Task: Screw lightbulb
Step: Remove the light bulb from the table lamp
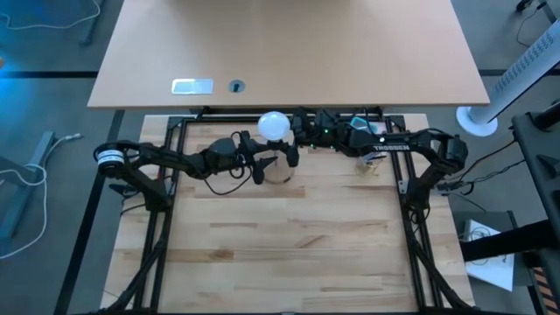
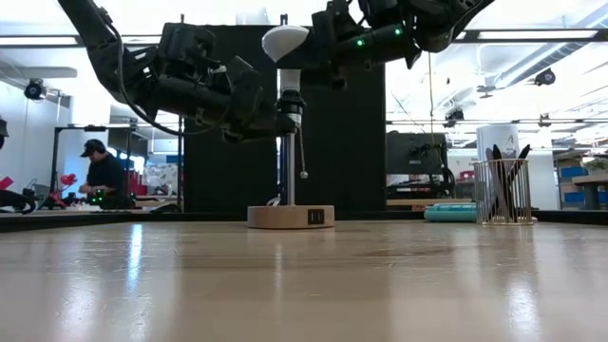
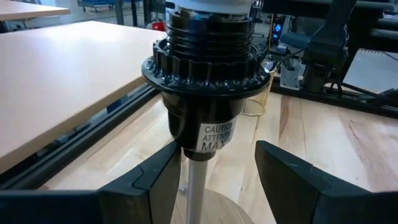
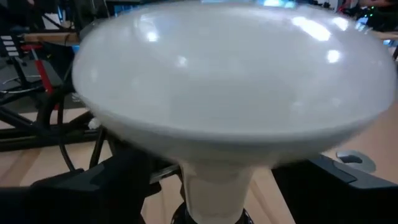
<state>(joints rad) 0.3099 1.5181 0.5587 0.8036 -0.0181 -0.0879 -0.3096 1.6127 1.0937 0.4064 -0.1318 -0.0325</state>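
A lamp stands at the table's far middle: round wooden base (image 2: 291, 217), thin pole (image 2: 288, 166), black socket (image 3: 205, 81). The white lightbulb (image 2: 285, 43) stands upright with its neck (image 4: 214, 186) in the socket's top; from above it shows as a white globe (image 1: 274, 125). My left gripper (image 3: 217, 168) is open, level from the left, with one finger on each side of the pole just under the socket. My right gripper (image 4: 214, 180) comes from the right, open, with its fingers on either side of the bulb's neck under the globe. My left gripper: one finger (image 3: 161, 174) stands close against the socket's lower end (image 3: 193, 146) and the other is clear of it; I cannot tell whether it touches. My right gripper: one finger (image 4: 143, 177) lies close beside the bulb's neck, and wood shows between the neck and the other finger; I cannot tell whether it touches.
A pull chain (image 2: 302, 152) hangs from the socket. A wire mesh pen holder (image 2: 501, 190) stands at the far right, with a teal object (image 2: 451, 213) beside it. Dark frame rails (image 1: 166, 175) run along the table's sides. A person (image 2: 100, 171) works in the room behind.
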